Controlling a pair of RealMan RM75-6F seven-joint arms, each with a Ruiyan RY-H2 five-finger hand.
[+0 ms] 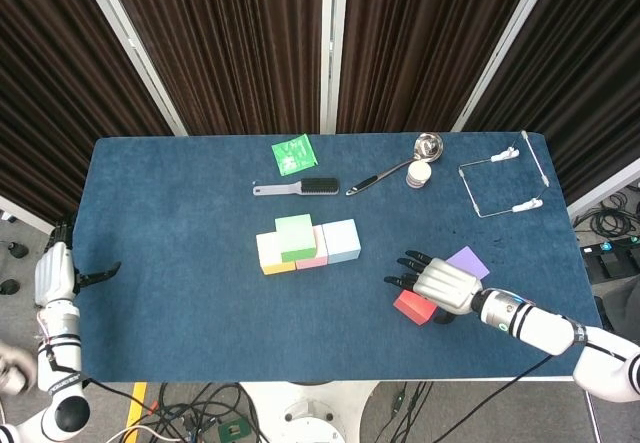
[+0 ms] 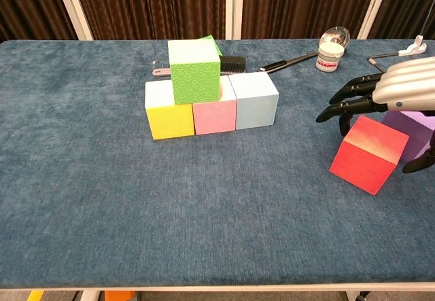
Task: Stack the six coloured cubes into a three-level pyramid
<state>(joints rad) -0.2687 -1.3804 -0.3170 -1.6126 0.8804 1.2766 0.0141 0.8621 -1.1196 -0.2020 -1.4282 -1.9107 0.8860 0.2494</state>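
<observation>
Red cube (image 2: 368,153) is sitting tilted on the blue table (image 2: 102,199), with the right hand (image 2: 397,92) hovering just over it, fingers spread and holding nothing.
Purple cube (image 2: 414,128) is lying just behind the red one; yellow cube (image 2: 168,116), pink cube (image 2: 214,113) and light blue cube (image 2: 255,100) are forming a row, with the green cube (image 2: 194,71) resting on top. The left hand (image 1: 58,273) is hanging off the table's left edge; it is open and holding nothing.

Right hand (image 1: 443,285) hovers over the red cube (image 1: 414,306), apparently not gripping; purple cube (image 1: 467,262) just beside
</observation>
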